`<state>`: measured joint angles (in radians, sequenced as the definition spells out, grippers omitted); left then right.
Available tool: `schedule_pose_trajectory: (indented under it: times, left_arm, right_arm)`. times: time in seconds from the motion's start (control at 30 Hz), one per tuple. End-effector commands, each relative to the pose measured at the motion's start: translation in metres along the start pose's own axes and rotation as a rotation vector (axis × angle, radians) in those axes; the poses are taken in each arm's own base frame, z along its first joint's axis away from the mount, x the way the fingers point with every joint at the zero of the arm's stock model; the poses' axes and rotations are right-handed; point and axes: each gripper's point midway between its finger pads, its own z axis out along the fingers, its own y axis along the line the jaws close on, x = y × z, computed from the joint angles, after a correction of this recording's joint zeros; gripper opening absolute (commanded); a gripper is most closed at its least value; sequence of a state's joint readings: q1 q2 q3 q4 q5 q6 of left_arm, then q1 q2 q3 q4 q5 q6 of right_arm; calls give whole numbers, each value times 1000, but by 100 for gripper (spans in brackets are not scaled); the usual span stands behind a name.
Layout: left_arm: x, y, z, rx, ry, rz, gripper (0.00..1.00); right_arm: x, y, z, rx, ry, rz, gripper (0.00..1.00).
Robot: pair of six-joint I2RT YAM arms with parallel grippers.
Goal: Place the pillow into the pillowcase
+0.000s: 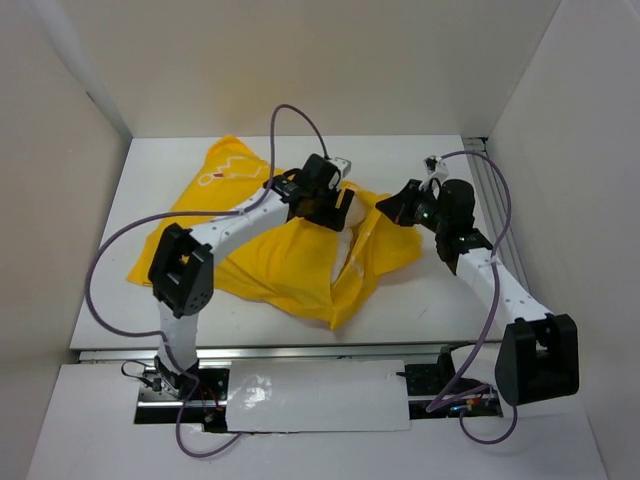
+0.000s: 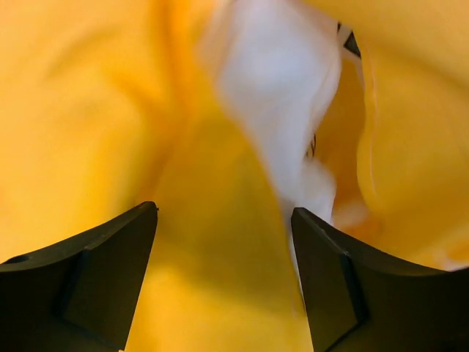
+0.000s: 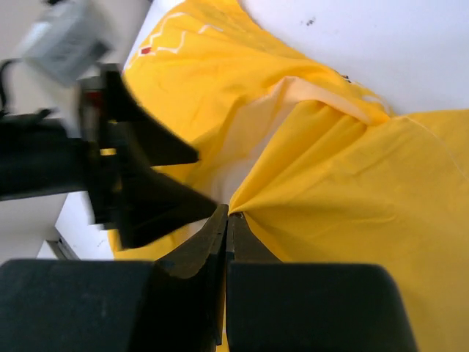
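From above, pillowcase (image 1: 290,265) was seen crumpled on table (image 1: 440,300). In left wrist view, pillow (image 2: 282,95) was shown poking from case, left gripper (image 2: 223,213) jaws apart. In right wrist view, right gripper (image 3: 226,220) was seen clamped on pillowcase fold.

The pillowcase (image 1: 270,265) lay crumpled across the middle of the counter (image 1: 440,300), with one corner reaching toward the far left. The pillow (image 2: 278,88) sat partly inside it, showing through a gap on the case's right half. The left pincer (image 2: 223,220) hung over the middle of the case with its jaws apart, the exposed pillow ahead of them and nearer its right finger. The right pincer (image 3: 227,220) sat at the case's right edge, closed on a fold of the fabric, near the left pincer.
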<state>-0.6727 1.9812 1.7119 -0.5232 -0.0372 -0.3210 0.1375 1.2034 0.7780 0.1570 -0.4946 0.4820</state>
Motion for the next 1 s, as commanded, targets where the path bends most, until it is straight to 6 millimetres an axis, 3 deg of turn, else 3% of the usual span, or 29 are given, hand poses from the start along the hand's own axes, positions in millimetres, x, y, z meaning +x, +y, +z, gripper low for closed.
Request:
schedule_pose_trajectory:
  times: [0.0, 0.07, 0.1, 0.13, 0.17, 0.23, 0.27, 0.3, 0.4, 0.5, 0.67, 0.73, 0.77, 0.9, 0.97]
  left_arm:
    - [-13, 18, -69, -64, -80, -57, 87]
    - [-9, 30, -84, -102, -96, -98, 88]
    - [0, 35, -88, -125, -91, -116, 89]
    - [-1, 39, -103, -151, -119, -140, 89]
    - [3, 42, -108, -162, -124, -151, 91]
    - [22, 45, -108, -171, -97, -170, 91]
    - [25, 42, -113, -151, -97, -185, 91]
    - [30, 40, -109, -134, -85, -185, 91]
    - [46, 23, -102, -75, -54, -171, 91]
    - [50, 14, -98, -90, -50, -151, 91]
    - [59, -13, -93, -24, -24, -120, 91]
    - [57, -21, -89, 0, -34, -112, 90]
    - [65, -25, -79, -3, -3, -110, 90]
    - [74, -23, -61, -22, 42, -115, 85]
    - [78, -25, -57, -19, 58, -123, 82]
  right_arm:
    - [-42, 21, -2, -113, -153, -106, 0]
    - [-41, 8, -1, -36, -138, -77, 0]
    - [-27, -14, -3, 80, -70, -73, 0]
    - [-28, -20, -6, 126, -50, -72, 3]
    - [-17, -33, -9, 192, -15, -56, 20]
    - [3, -67, -27, 399, 53, -6, 33]
    - [7, -76, -33, 457, 71, -8, 48]
    - [21, -92, -46, 563, 120, 9, 53]
    - [33, -99, -57, 612, 177, 7, 62]
    - [38, -76, -55, 533, 202, -19, 61]
    - [82, 2, -40, 216, 345, -94, 56]
    - [94, 4, -38, 248, 349, -101, 56]
    - [109, 8, -35, 249, 378, -109, 56]
    - [132, 15, -22, 238, 426, -100, 62]
    - [141, 7, -16, 294, 434, -81, 64]
